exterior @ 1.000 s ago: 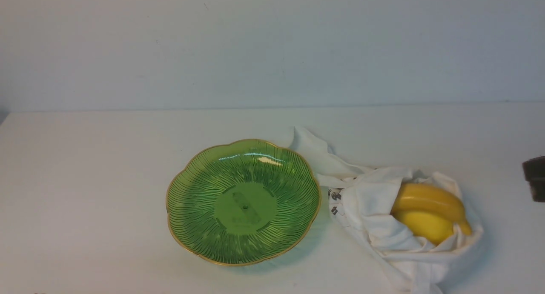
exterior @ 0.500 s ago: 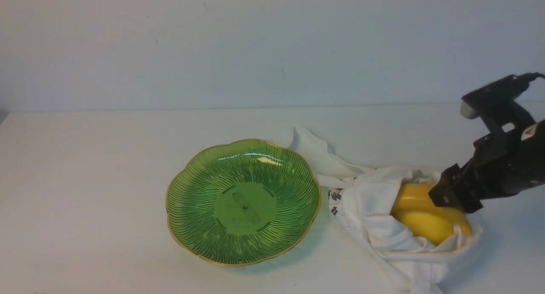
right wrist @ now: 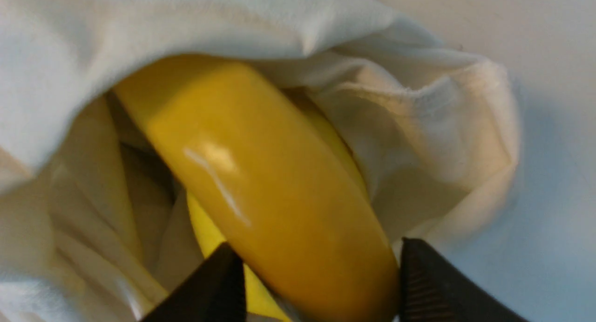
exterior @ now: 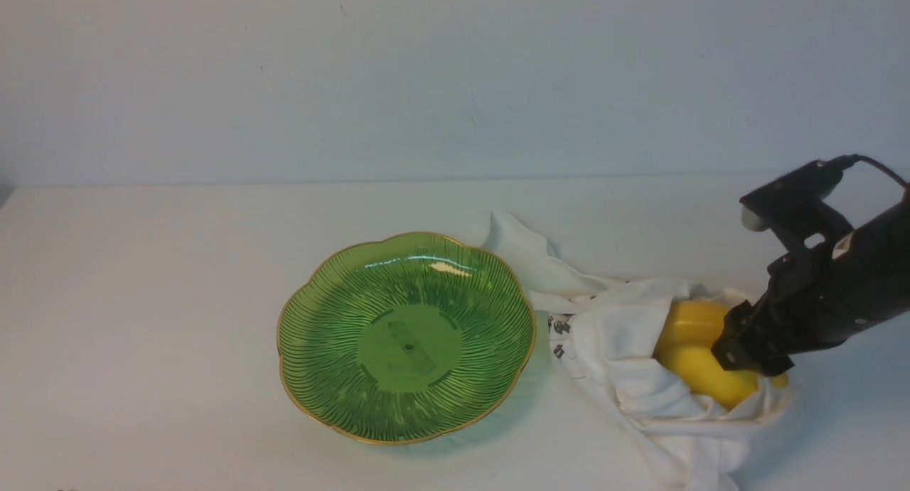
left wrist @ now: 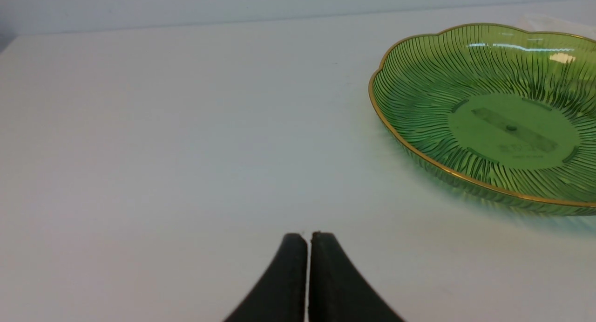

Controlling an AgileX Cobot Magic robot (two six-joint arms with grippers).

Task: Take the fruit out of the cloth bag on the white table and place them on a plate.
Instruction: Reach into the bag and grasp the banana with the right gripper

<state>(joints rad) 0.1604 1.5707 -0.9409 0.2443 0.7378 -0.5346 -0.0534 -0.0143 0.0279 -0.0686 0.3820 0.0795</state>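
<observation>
Banana (right wrist: 265, 173) in the mouth of the cloth bag (exterior: 640, 349), between the open fingers of the right gripper (right wrist: 319, 254).
In the front view the gripper hides the banana's near-right part, leaving a sliver of its tip showing; the lemon (exterior: 704, 377) lies beneath, partly covered by banana and cloth. Folds hide the bag's inside, and its lower end is cut off. Left of it, the green plate (exterior: 410, 345) sits on the white table (exterior: 163, 306), cropped in the left wrist view, where the left gripper's (left wrist: 309, 236) fingertips are together, holding nothing visible.
</observation>
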